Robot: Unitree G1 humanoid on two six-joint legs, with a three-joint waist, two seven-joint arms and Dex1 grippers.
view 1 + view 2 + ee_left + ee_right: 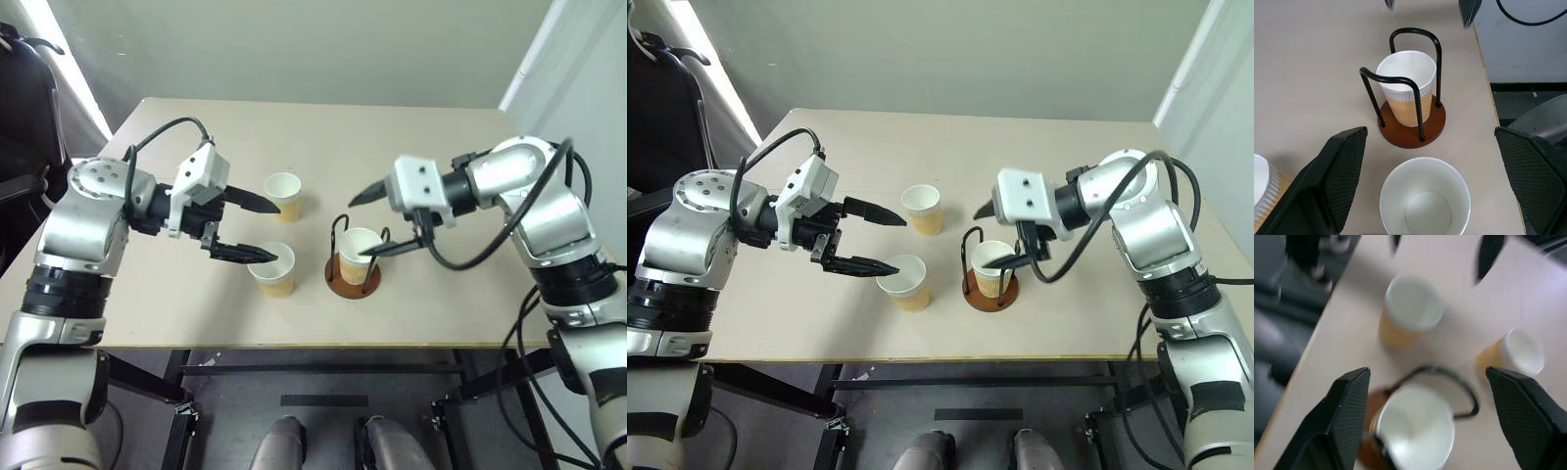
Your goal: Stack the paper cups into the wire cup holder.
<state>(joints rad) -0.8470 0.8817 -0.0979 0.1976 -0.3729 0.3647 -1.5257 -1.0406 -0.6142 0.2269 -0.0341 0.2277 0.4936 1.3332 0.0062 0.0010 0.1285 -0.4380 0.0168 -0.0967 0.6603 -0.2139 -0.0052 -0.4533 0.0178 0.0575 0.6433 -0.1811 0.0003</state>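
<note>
Right hand (370, 223) released above cup in wire cup holder (353, 276); left hand (263, 228) open w/ two cups (274, 268) nearby.

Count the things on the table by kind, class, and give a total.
Paper cups: 3, one in the holder, one near the table's front edge, one behind it
Wire cup holder: 1
Total: 4
</note>
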